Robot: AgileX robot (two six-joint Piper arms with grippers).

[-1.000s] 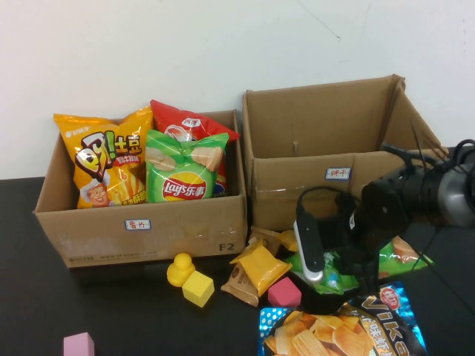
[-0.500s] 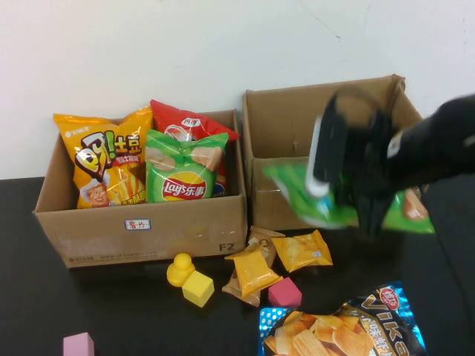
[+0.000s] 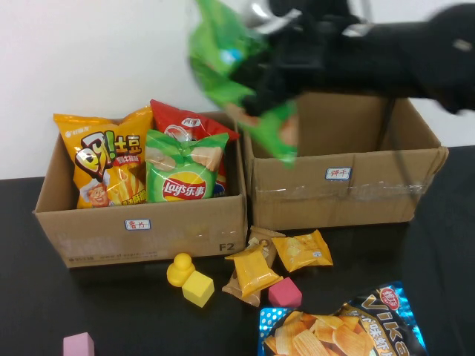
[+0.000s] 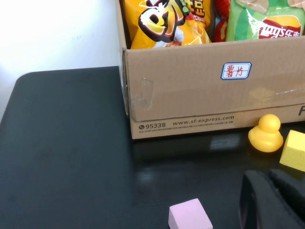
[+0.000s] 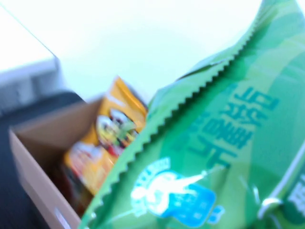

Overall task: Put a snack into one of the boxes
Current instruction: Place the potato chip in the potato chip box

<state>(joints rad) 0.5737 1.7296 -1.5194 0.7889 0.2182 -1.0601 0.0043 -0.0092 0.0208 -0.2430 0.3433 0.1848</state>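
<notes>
While the left gripper [image 4: 274, 200] is holding still well above the table, its claw unreadable, the right gripper [image 3: 278, 63] is carrying the green snack bag [image 3: 234, 70] clamped high between the two boxes [image 3: 141, 222], not yet dropping it in.

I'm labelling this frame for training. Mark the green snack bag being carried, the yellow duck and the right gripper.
green snack bag [image 3: 223, 52], high view, upper body of the bag.
yellow duck [image 3: 179, 268], high view, its body.
right gripper [image 3: 271, 63], high view, between its fingers, above the boxes.

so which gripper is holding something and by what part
The right gripper, raised above the boxes, holds the green snack bag around its middle. The left gripper holds nothing.
</notes>
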